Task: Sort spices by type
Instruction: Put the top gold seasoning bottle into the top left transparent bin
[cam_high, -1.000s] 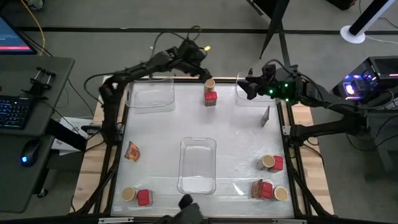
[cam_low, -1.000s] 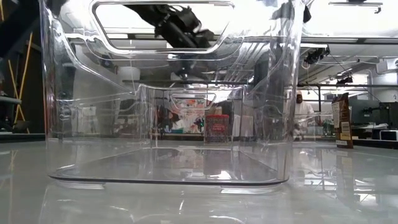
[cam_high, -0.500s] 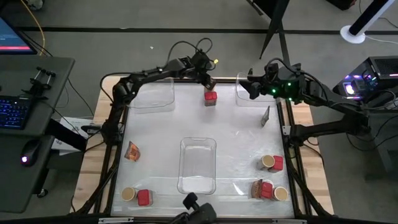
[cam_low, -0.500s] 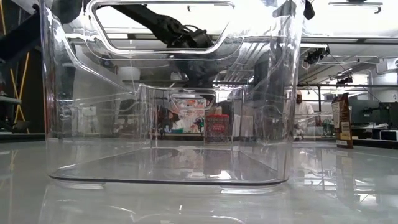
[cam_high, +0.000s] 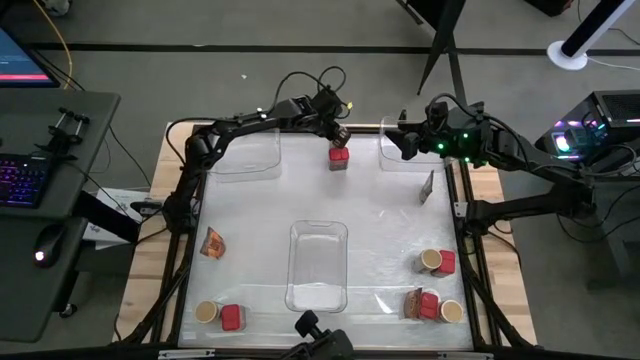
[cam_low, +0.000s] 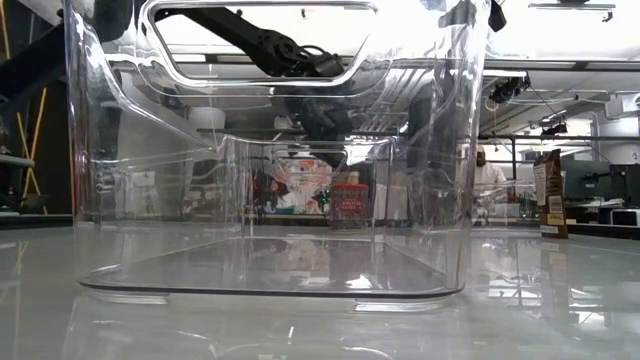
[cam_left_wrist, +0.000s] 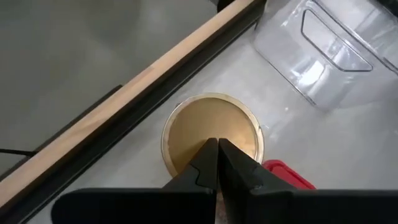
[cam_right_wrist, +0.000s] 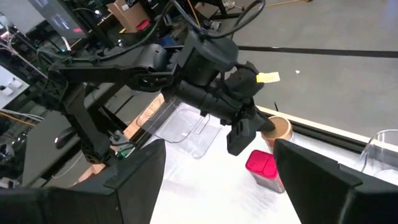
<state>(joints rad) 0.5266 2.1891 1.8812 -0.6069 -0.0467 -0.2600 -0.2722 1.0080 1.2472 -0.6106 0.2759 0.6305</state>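
Left hand (cam_left_wrist: 216, 163) clenched empty above the tan-lidded jar (cam_left_wrist: 211, 130), red box (cam_left_wrist: 287, 174) just beside; right hand (cam_high: 403, 141) released, waiting nearby.

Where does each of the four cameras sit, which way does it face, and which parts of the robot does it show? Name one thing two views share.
High view: above the table, looking down at a slant; shows both arms, left gripper and right gripper.
Low view: at table-top height, looking level through a clear tray; an arm shows above.
Left wrist view: looks down past its shut fingers at a tan-lidded jar.
Right wrist view: looks between its open fingers at the left arm.
Shared: the red box appears in the high and right wrist views.
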